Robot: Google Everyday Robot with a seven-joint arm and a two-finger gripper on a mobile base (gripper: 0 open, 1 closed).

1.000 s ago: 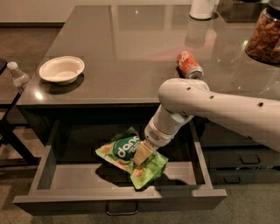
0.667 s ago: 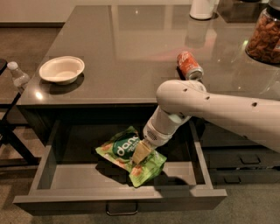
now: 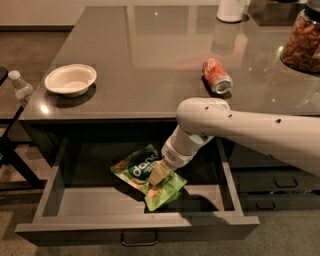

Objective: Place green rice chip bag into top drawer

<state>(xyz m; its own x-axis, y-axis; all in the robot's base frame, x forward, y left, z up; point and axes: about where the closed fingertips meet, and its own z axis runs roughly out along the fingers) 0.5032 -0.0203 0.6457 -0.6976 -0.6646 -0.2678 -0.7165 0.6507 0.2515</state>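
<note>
The green rice chip bag [image 3: 136, 170], light green with a dark round logo, is inside the open top drawer [image 3: 85, 201], near its middle, with a dark shadow under it. My gripper [image 3: 157, 173] reaches down into the drawer from the right and is shut on the bag's middle. The white arm [image 3: 240, 127] crosses over the drawer's right side. The drawer is pulled out wide; its small metal handle [image 3: 139, 239] shows on the front.
On the counter above stand a white bowl [image 3: 70, 79] at the left, a red soda can [image 3: 216, 76] lying on its side, a jar of nuts [image 3: 302, 42] and a white container [image 3: 232, 10]. A plastic bottle [image 3: 21, 87] is at the far left. Narrower drawers [image 3: 280, 182] are at the right.
My gripper and the bag have shifted slightly left and back inside the drawer. The drawer and the counter items have not moved.
</note>
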